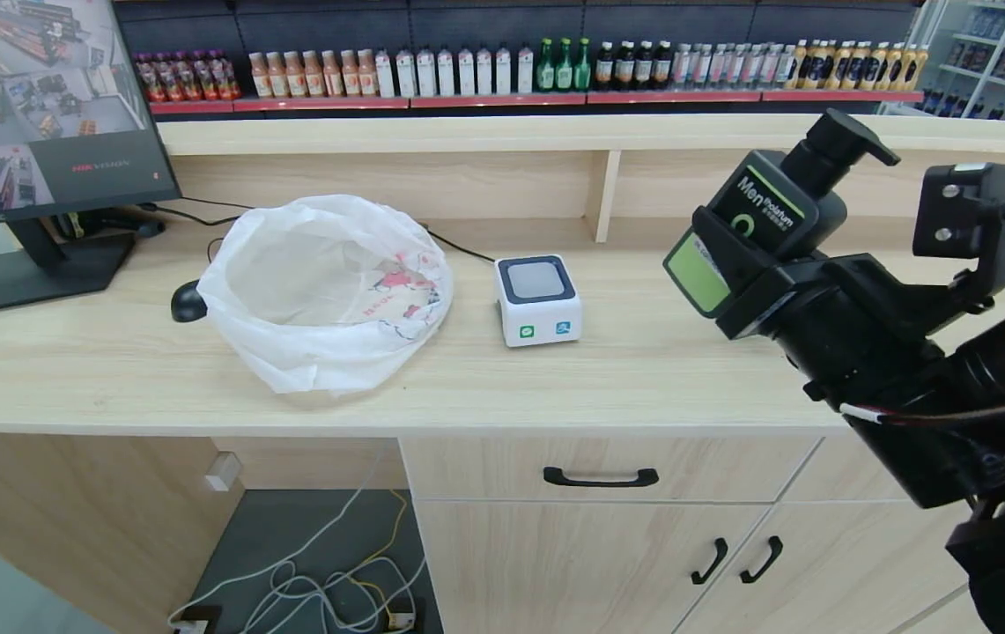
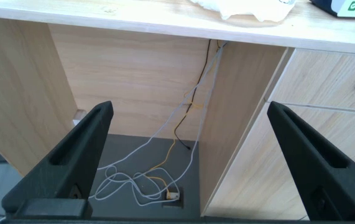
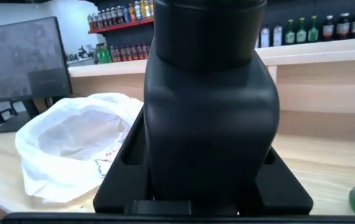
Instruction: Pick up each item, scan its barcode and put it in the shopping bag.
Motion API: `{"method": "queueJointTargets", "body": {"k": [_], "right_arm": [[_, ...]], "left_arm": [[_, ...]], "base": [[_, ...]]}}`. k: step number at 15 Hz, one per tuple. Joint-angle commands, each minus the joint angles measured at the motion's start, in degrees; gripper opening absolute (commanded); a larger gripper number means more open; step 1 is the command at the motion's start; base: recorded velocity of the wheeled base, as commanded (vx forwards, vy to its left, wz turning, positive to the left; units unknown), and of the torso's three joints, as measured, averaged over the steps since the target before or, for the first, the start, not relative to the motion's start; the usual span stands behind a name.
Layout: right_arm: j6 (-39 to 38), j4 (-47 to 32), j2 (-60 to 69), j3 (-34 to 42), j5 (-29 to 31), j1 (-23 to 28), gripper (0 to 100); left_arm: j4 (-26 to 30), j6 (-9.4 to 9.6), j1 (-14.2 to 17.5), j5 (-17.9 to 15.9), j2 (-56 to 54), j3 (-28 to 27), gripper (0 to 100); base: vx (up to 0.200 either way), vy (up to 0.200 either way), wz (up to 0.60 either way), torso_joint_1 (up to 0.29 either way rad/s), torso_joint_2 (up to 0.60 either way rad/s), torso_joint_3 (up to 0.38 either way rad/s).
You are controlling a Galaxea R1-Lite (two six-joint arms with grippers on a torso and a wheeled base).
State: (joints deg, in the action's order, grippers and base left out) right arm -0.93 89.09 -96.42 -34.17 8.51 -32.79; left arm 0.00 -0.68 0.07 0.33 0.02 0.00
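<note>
1 item in hand — a black pump bottle (image 1: 771,207), clamped across its body by the right tool (image 1: 757,269), fingers closed against both flanks, pump head pointing up and away from the wrist. held tilted in the air above the right part of the bench (image 1: 643,370), well clear of the wood and well to the right of the scanner (image 1: 537,299). grip on the body rather than the pump: judged sensible, firmer there and with the front label left showing. tilt likely for reading too, a green label face turned down and leftward, roughly toward the scanner's grey window facing straight up. barcode itself not made out.

scanner set between bottle and shopping bag (image 1: 326,291), so 1 leftward sweep enough to cross the window first and end at the bag. bag slumped on the bench, mouth rolled wide and facing up — ready for a drop from above, nothing visible inside. mouse (image 1: 188,302) touching or just beside the bag's left edge, monitor (image 1: 35,97) further left, both out of that path.

left tool (image 2: 189,109) spread wide with nothing between its fingers, parked in front of the bench edge, at about bench-top height, cables (image 2: 146,180) on the floor beyond. probably placed there to leave the bench top free for the right arm.

judged step: scan not yet done, bagging to follow.
</note>
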Motion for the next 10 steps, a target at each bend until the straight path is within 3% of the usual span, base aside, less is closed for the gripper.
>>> {"method": "queueJointTargets", "body": {"k": [1, 5, 10], "right_arm": [[-0.1, 0.1, -1.6, -2.3, 0.1, 2.4, 0], [-0.9, 0.2, -4.1, -5.5, -0.2, 2.8, 0], [-0.9, 0.6, -5.8, -6.5, -0.9, 3.2, 0]], "left_arm": [[0.0, -0.11, 0.0, 0.0, 0.0, 0.0, 100], [0.0, -0.28, 0.0, 0.0, 0.0, 0.0, 100], [0.0, -0.20, 0.0, 0.0, 0.0, 0.0, 100]], "base": [[0.000, 0.000, 0.00, 0.000, 0.00, 0.000], [0.000, 0.000, 0.00, 0.000, 0.00, 0.000], [0.000, 0.200, 0.00, 0.005, 0.00, 0.003]]}}
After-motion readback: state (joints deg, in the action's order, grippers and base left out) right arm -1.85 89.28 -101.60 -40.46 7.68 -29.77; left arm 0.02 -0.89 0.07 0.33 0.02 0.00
